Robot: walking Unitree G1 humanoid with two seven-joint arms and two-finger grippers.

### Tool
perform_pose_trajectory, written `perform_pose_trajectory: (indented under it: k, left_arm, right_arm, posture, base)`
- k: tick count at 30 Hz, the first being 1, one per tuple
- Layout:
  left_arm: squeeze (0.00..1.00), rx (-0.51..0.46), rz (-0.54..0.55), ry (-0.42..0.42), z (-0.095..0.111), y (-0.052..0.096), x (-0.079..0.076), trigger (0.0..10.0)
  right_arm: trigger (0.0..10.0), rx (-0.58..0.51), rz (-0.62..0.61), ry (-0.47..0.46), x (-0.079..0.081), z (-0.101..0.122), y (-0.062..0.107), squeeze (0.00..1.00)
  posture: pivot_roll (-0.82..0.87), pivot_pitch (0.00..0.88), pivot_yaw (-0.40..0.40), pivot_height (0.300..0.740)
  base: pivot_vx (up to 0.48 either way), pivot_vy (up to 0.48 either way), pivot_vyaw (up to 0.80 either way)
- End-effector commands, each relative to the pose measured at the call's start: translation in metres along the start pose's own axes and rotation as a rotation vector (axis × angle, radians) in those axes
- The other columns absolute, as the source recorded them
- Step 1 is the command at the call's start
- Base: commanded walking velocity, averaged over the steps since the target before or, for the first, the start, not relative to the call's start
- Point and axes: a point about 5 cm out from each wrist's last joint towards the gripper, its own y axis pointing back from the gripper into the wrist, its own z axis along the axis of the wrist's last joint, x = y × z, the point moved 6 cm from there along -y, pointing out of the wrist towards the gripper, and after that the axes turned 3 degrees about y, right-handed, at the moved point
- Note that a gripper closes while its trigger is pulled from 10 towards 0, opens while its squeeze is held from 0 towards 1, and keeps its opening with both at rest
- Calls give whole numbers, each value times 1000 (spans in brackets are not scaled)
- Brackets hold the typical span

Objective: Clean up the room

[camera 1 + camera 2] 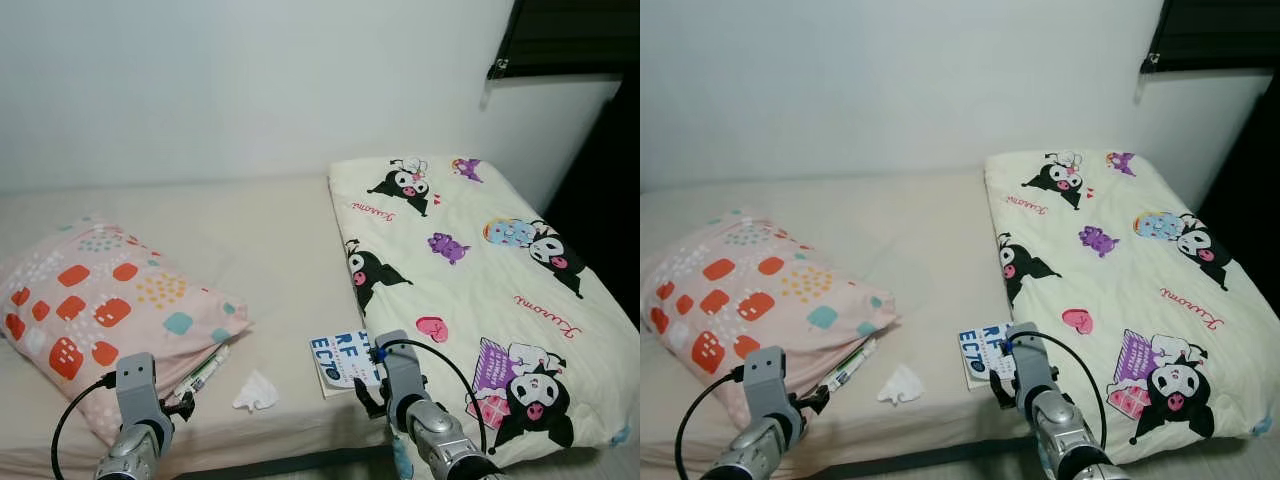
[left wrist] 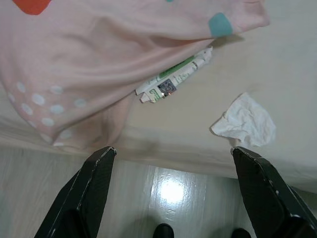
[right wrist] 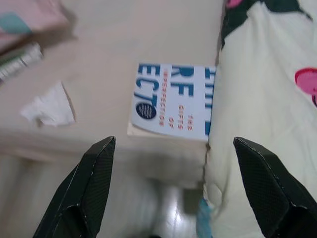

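Both arms raised low in front, left gripper and right gripper each with fingers spread wide apart, holding nothing, pointed downward and forward

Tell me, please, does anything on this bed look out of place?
Yes, three things. A crumpled tissue lies loose on the sheet near the bed's front edge. A wrapper-like packet pokes out from under the pink pillow. A book sits half tucked under the cartoon-print blanket.

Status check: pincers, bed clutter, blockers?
Both pincers open, left pincer, right pincer. Crumpled tissue, book, wrapper on bed. Quilt overlaps book.
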Motion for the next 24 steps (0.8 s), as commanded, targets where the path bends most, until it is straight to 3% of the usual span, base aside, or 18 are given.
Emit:
perform_pose_trajectory:
  k: [1,6,10,21,24]
  left_arm:
    - [0,24,1,4,-10,1,-5,10000]
    - [0,9,-25,-1,-7,0,-15,10000]
    - [0,-21,-75,-18,3,-2,-32,10000]
    - [0,-72,-94,-49,19,-4,-36,10000]
    - [0,-110,-132,-117,30,-5,-48,10000]
  right_arm:
    - [10000,-72,20,-19,2,21,-4,0]
    - [10000,-103,30,-24,2,32,-5,0]
    - [10000,-180,42,-49,2,56,-7,0]
    - [10000,-215,91,-46,14,65,-8,0]
    - [10000,-208,78,-41,12,64,-8,0]
  posture:
    - [-160,65,-3,705]
    - [-164,67,-3,690]
    - [-163,68,4,670]
    - [-158,69,8,635]
    - [-159,69,11,620]
  base:
    - [0,0,0]
    - [0,0,0]
    - [0,0,0]
    - [0,0,0]
    - [0,0,0]
